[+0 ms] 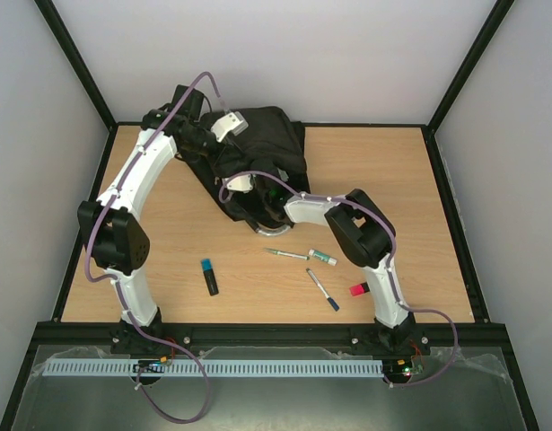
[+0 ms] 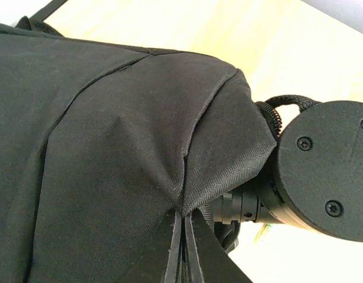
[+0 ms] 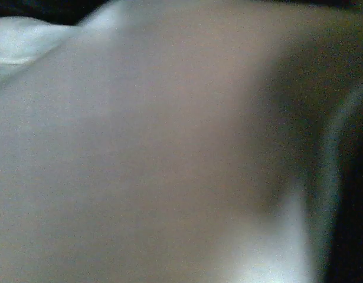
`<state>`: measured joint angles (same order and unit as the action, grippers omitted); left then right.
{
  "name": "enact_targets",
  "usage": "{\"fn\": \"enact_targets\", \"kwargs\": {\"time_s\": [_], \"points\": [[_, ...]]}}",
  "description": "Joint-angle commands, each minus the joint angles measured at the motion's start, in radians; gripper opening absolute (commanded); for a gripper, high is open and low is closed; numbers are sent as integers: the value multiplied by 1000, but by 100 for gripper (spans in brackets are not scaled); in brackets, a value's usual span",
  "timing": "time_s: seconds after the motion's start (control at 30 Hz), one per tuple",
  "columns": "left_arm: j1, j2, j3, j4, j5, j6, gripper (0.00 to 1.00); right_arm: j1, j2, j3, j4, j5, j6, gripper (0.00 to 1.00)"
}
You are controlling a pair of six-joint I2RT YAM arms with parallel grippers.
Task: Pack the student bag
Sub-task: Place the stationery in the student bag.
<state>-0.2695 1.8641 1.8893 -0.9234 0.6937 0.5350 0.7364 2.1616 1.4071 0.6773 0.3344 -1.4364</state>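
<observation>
One student bag [image 1: 262,144], two arms [image 1: 141,180] — and five pens and markers [image 1: 209,277].

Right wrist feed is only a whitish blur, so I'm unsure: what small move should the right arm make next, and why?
Probably draw the right arm back out of the large black fabric backpack. Its tip is buried in the opening that the left end effector holds up by pinched fabric, and pens and highlighters lie unpacked on the wooden table.

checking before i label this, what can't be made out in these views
- right tool: top view, buried in the bag; open or shut unclear
- right wrist view: only a pale blur, too close
- bag contents: hidden by fabric everywhere
- pink item: top view, partly behind the right arm
</observation>
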Motion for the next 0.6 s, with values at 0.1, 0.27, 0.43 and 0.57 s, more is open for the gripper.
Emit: {"fn": "enact_targets", "kwargs": {"time_s": [0.1,0.27,0.43,0.57], "points": [[0,-71,-13,20,99,15,2,-19,-95,-54,-71,30,96,63],[6,-66,-30,23,99,16,2,-7,-254,-110,-347,-3,214,75],[19,-61,-35,25,99,15,2,-8,-389,-149,-622,-111,338,81],[29,-58,-39,25,102,11,2,-16,-458,-163,-769,-170,408,84]]}}
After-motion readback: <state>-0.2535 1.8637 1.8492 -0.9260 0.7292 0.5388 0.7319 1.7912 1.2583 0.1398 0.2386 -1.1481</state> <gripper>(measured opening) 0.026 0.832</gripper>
